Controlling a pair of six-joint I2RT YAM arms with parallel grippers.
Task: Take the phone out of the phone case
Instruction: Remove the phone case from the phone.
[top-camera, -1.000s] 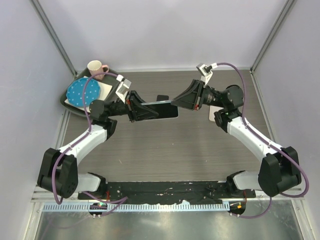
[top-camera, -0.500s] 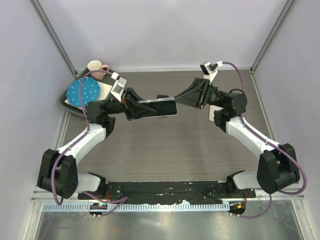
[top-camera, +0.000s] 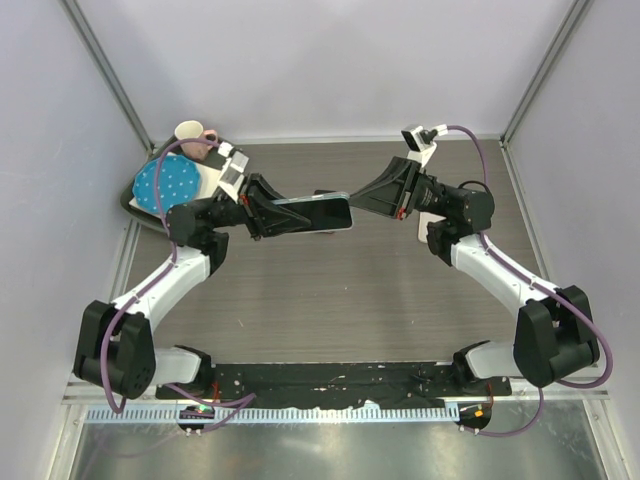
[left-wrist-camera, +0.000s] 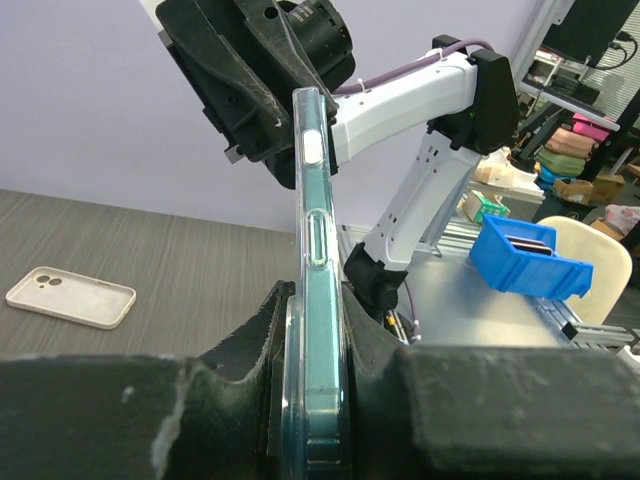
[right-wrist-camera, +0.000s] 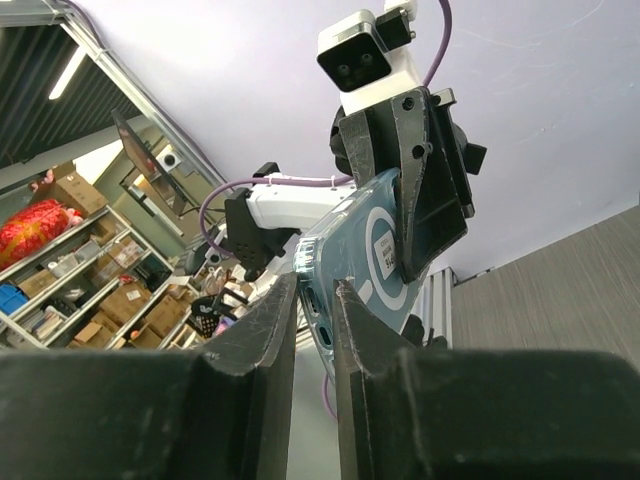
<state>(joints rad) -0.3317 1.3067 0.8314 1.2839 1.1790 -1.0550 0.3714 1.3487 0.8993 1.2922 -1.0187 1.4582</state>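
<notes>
Phone (top-camera: 318, 213) now higher, tight within left pincer (top-camera: 283, 218); right pincer (top-camera: 352, 205) narrow at its end.

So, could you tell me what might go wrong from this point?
The cased phone hangs in the air above the table, clamped at one end in the left jaws; a hard pull could slip it loose and drop it. The right jaws meet only a corner of the clear case, so they may slide off.
</notes>
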